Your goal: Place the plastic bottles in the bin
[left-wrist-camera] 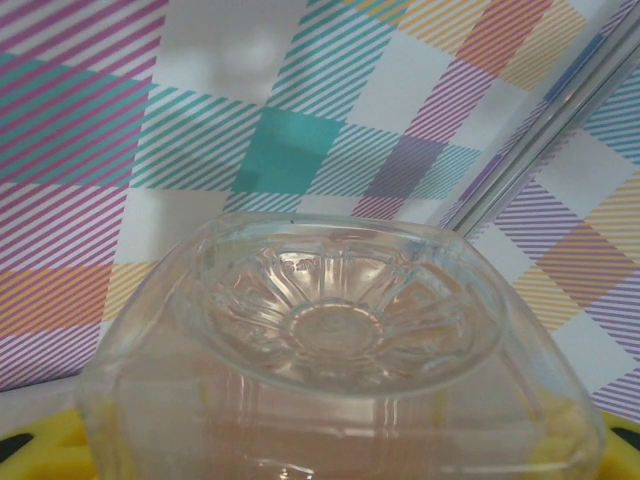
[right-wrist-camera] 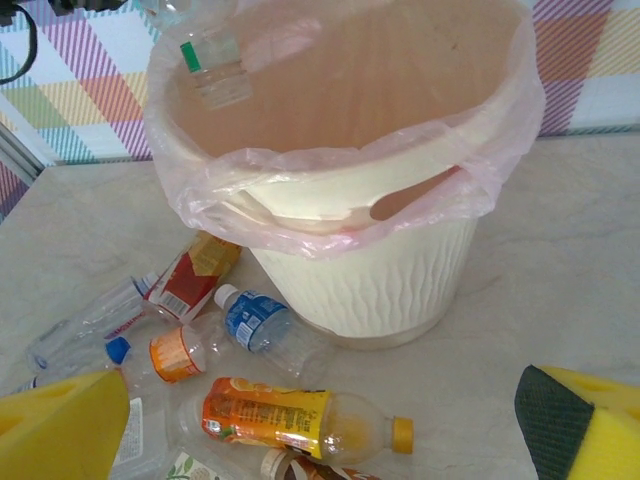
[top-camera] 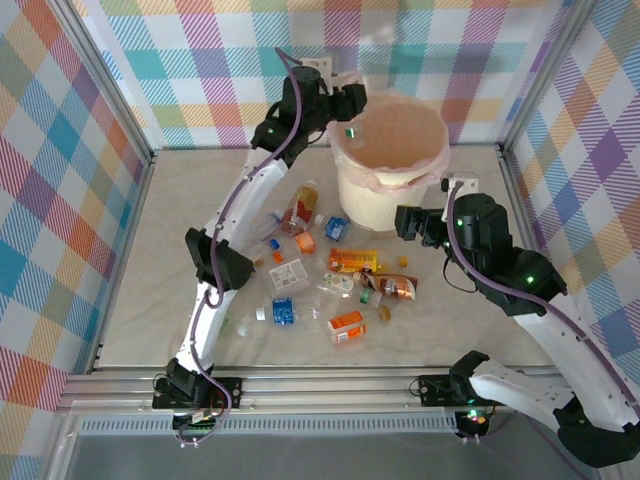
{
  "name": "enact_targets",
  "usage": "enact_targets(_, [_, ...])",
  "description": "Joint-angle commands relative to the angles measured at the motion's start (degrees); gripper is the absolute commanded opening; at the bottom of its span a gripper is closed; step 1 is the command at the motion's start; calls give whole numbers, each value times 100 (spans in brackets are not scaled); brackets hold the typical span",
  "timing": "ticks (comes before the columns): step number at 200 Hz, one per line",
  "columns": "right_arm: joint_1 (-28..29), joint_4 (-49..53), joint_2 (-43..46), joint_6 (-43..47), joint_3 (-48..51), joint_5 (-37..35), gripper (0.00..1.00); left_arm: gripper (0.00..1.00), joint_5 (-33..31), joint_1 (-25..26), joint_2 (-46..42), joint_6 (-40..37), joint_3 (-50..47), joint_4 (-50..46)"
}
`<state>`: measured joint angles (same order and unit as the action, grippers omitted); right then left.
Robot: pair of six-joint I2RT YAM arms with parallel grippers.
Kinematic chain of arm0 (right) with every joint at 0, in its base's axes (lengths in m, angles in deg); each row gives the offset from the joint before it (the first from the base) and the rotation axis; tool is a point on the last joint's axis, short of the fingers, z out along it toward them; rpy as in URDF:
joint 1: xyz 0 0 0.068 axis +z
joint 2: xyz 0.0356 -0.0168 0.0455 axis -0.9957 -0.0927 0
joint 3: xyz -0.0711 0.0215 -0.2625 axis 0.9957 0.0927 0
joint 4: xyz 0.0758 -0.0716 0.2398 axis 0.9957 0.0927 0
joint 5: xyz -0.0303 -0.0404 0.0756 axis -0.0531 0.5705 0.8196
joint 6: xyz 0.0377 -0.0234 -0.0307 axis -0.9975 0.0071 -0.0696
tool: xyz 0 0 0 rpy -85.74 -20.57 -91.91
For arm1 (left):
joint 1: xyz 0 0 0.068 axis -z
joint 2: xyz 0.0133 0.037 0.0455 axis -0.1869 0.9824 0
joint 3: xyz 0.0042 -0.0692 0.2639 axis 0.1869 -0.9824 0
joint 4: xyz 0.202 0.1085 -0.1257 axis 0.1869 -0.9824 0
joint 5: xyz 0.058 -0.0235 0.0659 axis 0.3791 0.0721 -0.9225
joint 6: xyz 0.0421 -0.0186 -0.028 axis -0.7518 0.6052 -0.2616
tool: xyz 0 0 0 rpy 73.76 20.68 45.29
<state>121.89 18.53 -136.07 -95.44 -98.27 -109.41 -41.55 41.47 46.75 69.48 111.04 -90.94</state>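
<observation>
From above, my left gripper (top-camera: 347,112) is out at the far left rim of the bin (top-camera: 380,205), closed narrow on a clear bottle (top-camera: 350,131) with a green mark, which hangs just inside the rim line. My right gripper (top-camera: 403,224) waits with its jaws wide and nothing in them, near the bin's near right side. The other plastic bottles (top-camera: 352,260) lie scattered on the table (top-camera: 170,200) in front of the bin. Through my left wrist camera I look straight at the ribbed base of the clear bottle, held between my yellow pads (left-wrist-camera: 40,440) at the bottom edge, with the checked wall behind it. I cannot see the bin's mouth from here, so I judge the drop from the other views. My right wrist camera shows the clear bottle hanging over the pink liner (right-wrist-camera: 330,215) on the left of the bin's mouth, close to the rim. Below it an orange-labelled bottle (right-wrist-camera: 290,415) and a blue-labelled bottle (right-wrist-camera: 260,325) lie just beside the bin's foot, between my own spread yellow fingers (right-wrist-camera: 60,430). To do this well, I should carry the clear bottle further toward the centre before letting go, since it could catch the liner or tip outward so near the edge. I should then open fully and lift straight up without snagging the bag.
</observation>
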Motion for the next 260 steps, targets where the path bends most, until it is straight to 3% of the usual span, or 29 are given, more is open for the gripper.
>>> enact_targets(1, [32, 88, 169, -174, 109, -237, 100, 20, 237, 55, 167, -115, 213, 507])
enact_targets(114, [32, 451, 182, -933, 455, -867, 100, 34, 649, 217, 779, -569, 213, 497])
enact_targets(126, [28, 541, 169, -1044, 487, -922, 100, 43, 684, 217, 806, -567, 209, 522])
enact_targets(147, [31, 590, 169, -1133, 560, -951, 100, 70, 690, 225, 789, -572, 213, 596])
enact_targets(186, [23, 685, 103, -1309, 633, -1017, 100, 100, 708, 226, 612, -565, 213, 649])
enact_targets(260, [21, 1050, -156, -1779, 785, -959, 100, 100, 470, 226, -247, -679, 213, 212])
